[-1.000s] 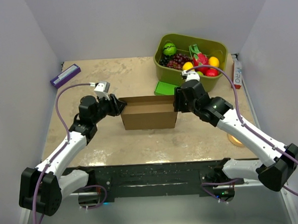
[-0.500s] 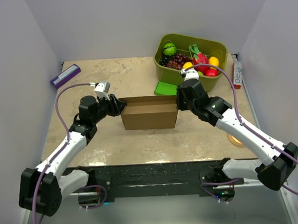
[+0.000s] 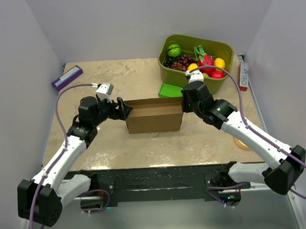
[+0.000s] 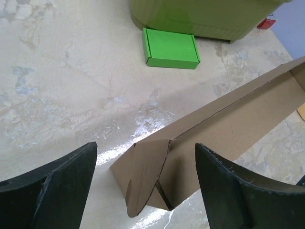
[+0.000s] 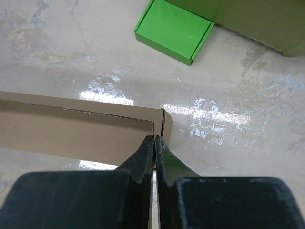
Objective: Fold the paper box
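Paper box (image 3: 153, 119) — partly formed: long walls up, end flaps seemingly untucked; left pincer (image 4: 144, 157) wide astride one end, right pincer (image 5: 155, 142) pinching the other.

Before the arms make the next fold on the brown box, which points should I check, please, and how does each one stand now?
1. Right gripper shut on the paper box's right end wall: ok.
2. Left gripper open, straddling the left end, touching nothing: ok.
3. Near long wall upright: ok.
4. Left end flap fully tucked: cannot tell.
5. Green box apart from the paper box: ok.
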Controlling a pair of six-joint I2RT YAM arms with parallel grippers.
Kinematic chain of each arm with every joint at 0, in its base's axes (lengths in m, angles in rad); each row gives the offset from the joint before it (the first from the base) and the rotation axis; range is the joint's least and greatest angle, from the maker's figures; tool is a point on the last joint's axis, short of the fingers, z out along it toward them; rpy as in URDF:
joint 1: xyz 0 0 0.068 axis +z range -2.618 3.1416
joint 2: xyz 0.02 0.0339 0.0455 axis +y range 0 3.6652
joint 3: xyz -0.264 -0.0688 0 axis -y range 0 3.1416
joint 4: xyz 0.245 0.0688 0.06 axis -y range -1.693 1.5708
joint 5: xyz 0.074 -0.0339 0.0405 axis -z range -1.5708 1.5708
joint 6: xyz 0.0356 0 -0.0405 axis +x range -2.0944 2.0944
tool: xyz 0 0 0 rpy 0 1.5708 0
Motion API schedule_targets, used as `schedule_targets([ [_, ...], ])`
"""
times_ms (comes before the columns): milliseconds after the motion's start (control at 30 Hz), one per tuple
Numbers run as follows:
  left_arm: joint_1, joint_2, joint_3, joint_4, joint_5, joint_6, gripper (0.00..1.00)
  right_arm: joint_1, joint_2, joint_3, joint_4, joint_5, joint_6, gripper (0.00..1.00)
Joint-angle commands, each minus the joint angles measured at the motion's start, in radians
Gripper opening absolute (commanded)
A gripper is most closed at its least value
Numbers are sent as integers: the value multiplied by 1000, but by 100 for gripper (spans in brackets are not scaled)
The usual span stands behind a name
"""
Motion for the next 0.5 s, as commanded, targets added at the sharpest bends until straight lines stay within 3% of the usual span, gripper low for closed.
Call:
schedule_targets([
  [0, -6, -43, 70, -81, -43, 58, 86, 4, 12, -11, 13, 19, -11, 1],
  [267, -6, -40, 99, -157, -76, 69, 71, 4, 4, -11, 8, 21, -17, 0],
  [467, -6, -51, 107, -197, -90, 49, 51, 4, 10, -9, 13, 16, -17, 0],
])
